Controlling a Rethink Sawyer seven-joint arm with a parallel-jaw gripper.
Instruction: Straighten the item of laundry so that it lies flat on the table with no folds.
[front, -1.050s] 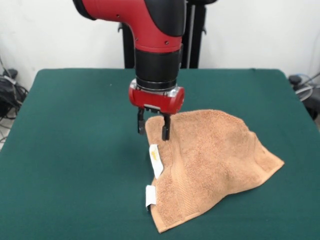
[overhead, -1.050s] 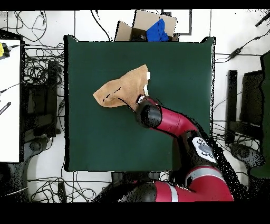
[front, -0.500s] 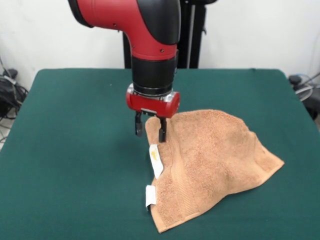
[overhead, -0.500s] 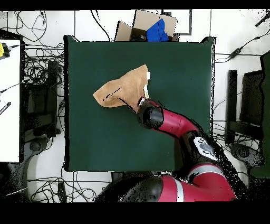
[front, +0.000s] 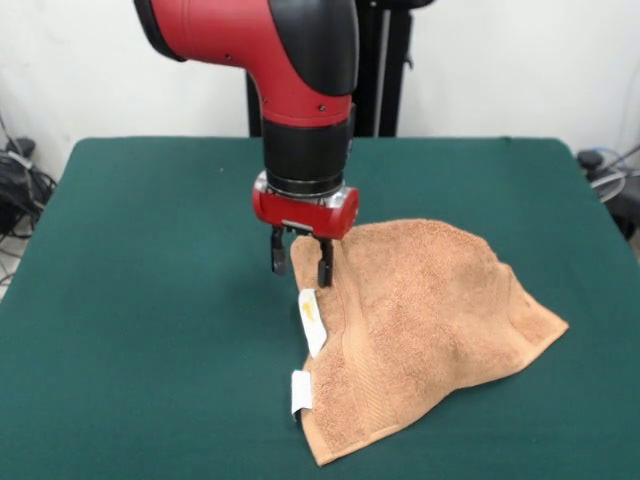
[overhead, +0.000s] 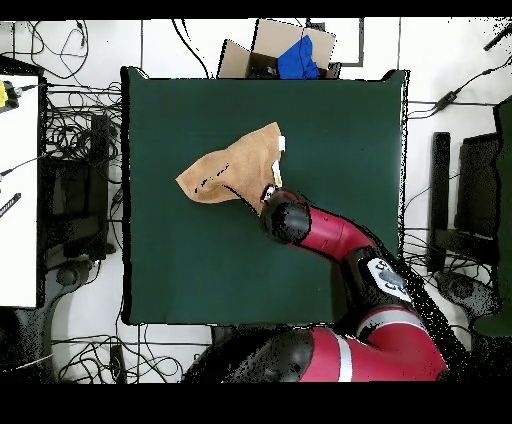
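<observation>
The item of laundry (front: 420, 315) is an orange-tan towel lying rumpled on the right half of the green table (front: 150, 300), humped in the middle. Two white tags (front: 312, 322) hang at its left edge. My gripper (front: 301, 262) points straight down at the towel's far left corner and is open. One finger stands over the felt just left of the corner, the other over the cloth, and the corner's tip shows between them. In the overhead view the towel (overhead: 232, 165) lies near the table's (overhead: 330, 120) centre, and the arm's wrist (overhead: 286, 220) covers the gripper.
A cardboard box (overhead: 262, 52) with a blue object sits beyond the table's edge in the overhead view. Cables lie on the floor on both sides, and a white bench (overhead: 18, 190) stands at the left. The table's left half in the front view is bare felt.
The gripper has shifted slightly left and come down a little, staying over the towel's corner. The towel has not moved.
</observation>
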